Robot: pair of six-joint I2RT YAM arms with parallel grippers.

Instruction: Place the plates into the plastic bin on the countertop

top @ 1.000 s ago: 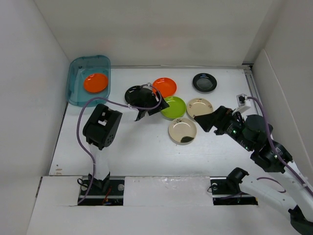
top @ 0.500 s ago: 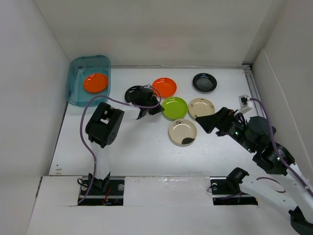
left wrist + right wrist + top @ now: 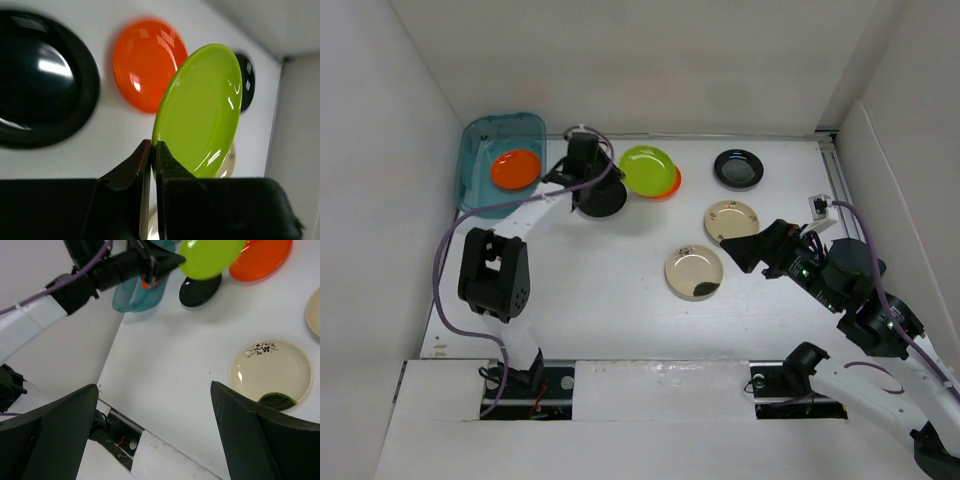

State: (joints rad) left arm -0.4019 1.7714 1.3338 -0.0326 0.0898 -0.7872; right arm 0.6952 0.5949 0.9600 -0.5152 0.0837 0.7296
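Left wrist: left jaws clamped on rim of round glossy lime green plate (image 3: 200, 110), tilted; right jaws apart, empty.

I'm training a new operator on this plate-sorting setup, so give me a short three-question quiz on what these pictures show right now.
1. Multiple choice: which plate does the left gripper hold? A) orange B) lime green C) black
2. True or false: the right gripper is shut on a plate.
3. Count: how many plates lie inside the plastic bin?

Key
1. B: the lime green plate, pinched at its rim and lifted off the surface.
2. False: its jaws stand wide open with nothing between them.
3. One: an orange plate.
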